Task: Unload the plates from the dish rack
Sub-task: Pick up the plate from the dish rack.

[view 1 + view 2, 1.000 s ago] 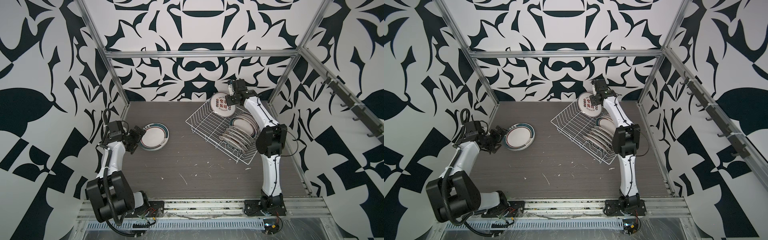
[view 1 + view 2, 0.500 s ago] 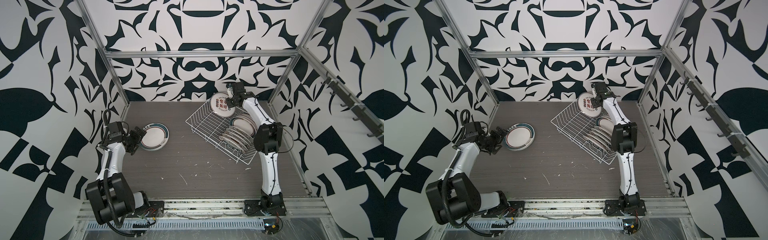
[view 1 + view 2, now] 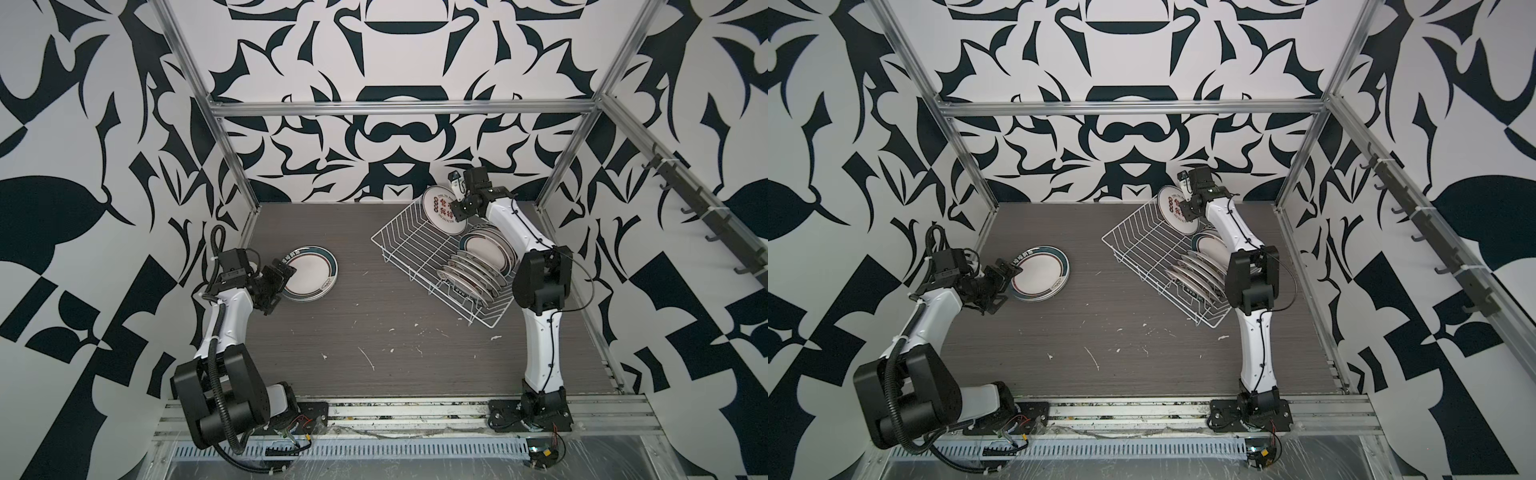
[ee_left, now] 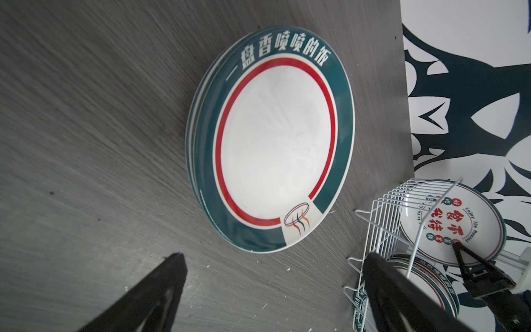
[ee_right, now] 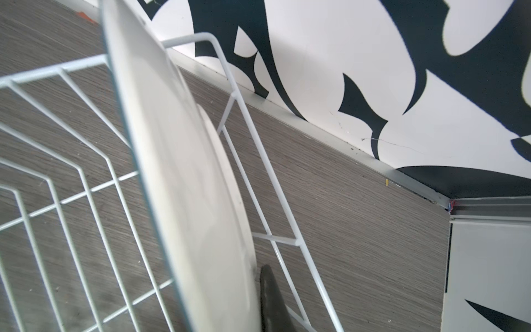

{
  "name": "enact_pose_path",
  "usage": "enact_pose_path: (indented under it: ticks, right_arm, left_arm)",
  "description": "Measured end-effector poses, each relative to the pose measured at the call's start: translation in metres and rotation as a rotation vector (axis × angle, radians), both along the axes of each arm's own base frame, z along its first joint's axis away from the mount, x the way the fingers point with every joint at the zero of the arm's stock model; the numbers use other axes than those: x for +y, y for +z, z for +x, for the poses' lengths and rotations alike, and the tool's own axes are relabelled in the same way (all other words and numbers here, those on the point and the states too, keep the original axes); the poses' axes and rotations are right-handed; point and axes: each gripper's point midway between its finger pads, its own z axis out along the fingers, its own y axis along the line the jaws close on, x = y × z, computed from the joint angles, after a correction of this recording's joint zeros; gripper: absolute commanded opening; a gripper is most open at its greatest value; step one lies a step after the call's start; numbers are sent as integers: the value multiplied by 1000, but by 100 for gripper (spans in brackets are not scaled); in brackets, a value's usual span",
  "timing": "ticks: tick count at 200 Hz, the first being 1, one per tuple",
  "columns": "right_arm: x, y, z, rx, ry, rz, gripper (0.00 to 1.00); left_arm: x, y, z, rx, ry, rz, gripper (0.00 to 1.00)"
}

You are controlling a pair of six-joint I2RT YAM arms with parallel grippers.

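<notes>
The white wire dish rack (image 3: 409, 245) (image 3: 1142, 245) sits at the back right. A plate with red-brown characters (image 3: 440, 210) (image 3: 1177, 210) stands at its far end, and my right gripper (image 3: 459, 203) (image 3: 1188, 208) is shut on its rim. In the right wrist view one dark finger (image 5: 270, 299) presses the plate's white back (image 5: 186, 172); the other finger is hidden. Several plates (image 3: 473, 270) lean in the rack's near slots. A green-rimmed stack of plates (image 3: 309, 274) (image 4: 275, 138) lies flat on the table. My left gripper (image 3: 282, 276) (image 4: 274, 255) is open at the stack's edge, holding nothing.
The rack's far corner (image 5: 250, 123) stands close to the back wall. Metal frame posts (image 3: 569, 137) and patterned walls close in the table on three sides. White scuffs (image 3: 368, 357) mark the bare dark wood in the middle.
My right gripper has shut on the rim of the character plate, and that arm's elbow shifted slightly. The left arm has moved slightly, and the stack has stayed still.
</notes>
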Motion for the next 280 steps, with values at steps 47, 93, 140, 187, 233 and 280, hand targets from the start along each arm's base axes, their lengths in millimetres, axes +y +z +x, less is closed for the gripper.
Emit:
enact_pose_path:
  ticks: [47, 93, 140, 187, 233, 280]
  right_arm:
    - [-4, 6, -7, -24, -24, 11, 0]
    - [-4, 26, -17, -64, -50, 73, 0]
    - [5, 84, -33, -188, -69, 231, 0]
    - [38, 128, -61, -300, -68, 433, 0]
    - [129, 119, -126, -181, -60, 689, 0]
    - [186, 61, -190, 77, -171, 901, 0]
  left_arm:
    - [-4, -2, 2, -10, -12, -2, 99]
    - [-7, -2, 4, -27, -19, -9, 99]
    - [-10, 4, 6, -52, -26, -14, 99]
    - [-17, 34, 12, -168, -50, -21, 99]
    - [-35, 48, 15, -233, -103, -49, 99]
    - [-59, 53, 16, -288, -170, -105, 99]
